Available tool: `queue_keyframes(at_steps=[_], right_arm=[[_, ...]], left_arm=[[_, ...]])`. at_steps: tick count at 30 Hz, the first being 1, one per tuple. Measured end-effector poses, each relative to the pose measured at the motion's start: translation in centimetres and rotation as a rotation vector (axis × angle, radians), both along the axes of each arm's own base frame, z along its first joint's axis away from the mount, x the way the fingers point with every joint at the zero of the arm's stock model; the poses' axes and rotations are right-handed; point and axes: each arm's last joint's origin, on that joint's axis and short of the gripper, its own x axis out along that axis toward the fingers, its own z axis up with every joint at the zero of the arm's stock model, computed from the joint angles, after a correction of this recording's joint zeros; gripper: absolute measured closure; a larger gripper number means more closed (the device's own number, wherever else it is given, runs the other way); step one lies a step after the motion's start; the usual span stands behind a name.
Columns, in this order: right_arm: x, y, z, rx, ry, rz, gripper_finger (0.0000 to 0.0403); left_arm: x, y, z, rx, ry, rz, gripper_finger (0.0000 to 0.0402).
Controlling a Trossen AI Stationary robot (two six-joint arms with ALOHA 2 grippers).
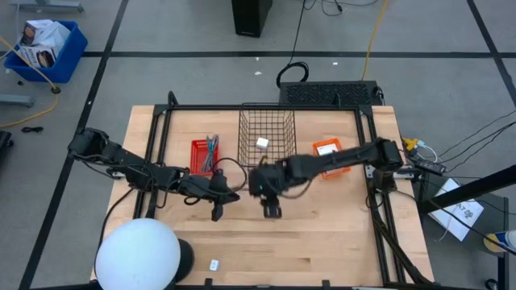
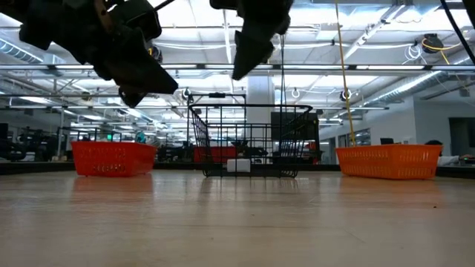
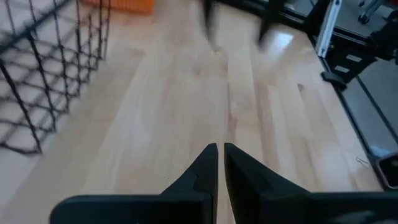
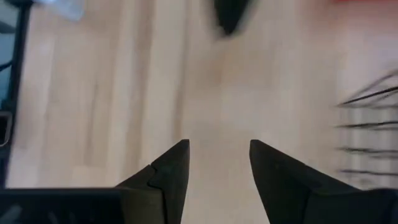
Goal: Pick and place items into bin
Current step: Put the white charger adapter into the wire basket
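Note:
The bin is a black wire basket (image 1: 266, 133) (image 2: 249, 141) at the table's far middle, with a small white block (image 1: 262, 143) (image 2: 237, 165) on its floor. A red tray (image 1: 203, 155) to its left holds slim teal and grey items (image 1: 212, 147). An orange tray (image 1: 326, 149) to its right holds a white card. Another small white card (image 1: 214, 264) lies flat near the table's near edge. My left gripper (image 1: 218, 211) (image 3: 221, 149) hangs shut and empty above bare wood near the red tray. My right gripper (image 1: 272, 209) (image 4: 219, 146) hangs open and empty on the near side of the bin.
A large white dome (image 1: 137, 254) stands at the table's near left corner. A black frame (image 1: 367, 153) runs along the far and side edges. Bare wood lies between the grippers and the near edge. The two grippers hang close together above the table's middle.

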Motion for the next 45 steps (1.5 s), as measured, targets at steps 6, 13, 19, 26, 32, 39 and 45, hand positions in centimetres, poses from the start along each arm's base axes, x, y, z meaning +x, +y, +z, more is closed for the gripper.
queue_keyframes(at_steps=[6,13,19,26,32,39,45], right_arm=[[-1.2,4.1,-2.9,0.055,-0.065,0.029,0.0243],[-2.6,8.2,-5.6,0.155,-0.338,0.124,0.0243],[-4.4,9.7,-9.0,0.198,-0.447,0.178,0.0243],[-6.1,9.1,-11.1,0.248,-0.54,0.155,0.0243],[-7.9,8.4,-11.0,0.296,-0.6,0.119,0.026],[-12.7,5.8,-7.7,0.211,-0.73,0.122,0.0378],[-17.3,2.8,-6.1,0.113,-0.87,0.052,0.0401]], left_arm=[[0.4,0.0,0.8,0.039,-0.095,-0.005,0.037],[0.5,0.2,1.2,0.074,-0.134,0.013,0.037],[0.2,0.4,0.8,0.095,-0.079,0.022,0.0371],[-0.3,-0.5,0.1,0.081,-0.007,-0.158,0.0371],[-0.2,-0.9,0.6,0.082,-0.06,-0.173,0.0371],[-0.1,-0.9,0.9,0.097,-0.095,-0.175,0.0371],[0.0,-0.9,1.0,0.098,-0.114,-0.176,0.0371]])
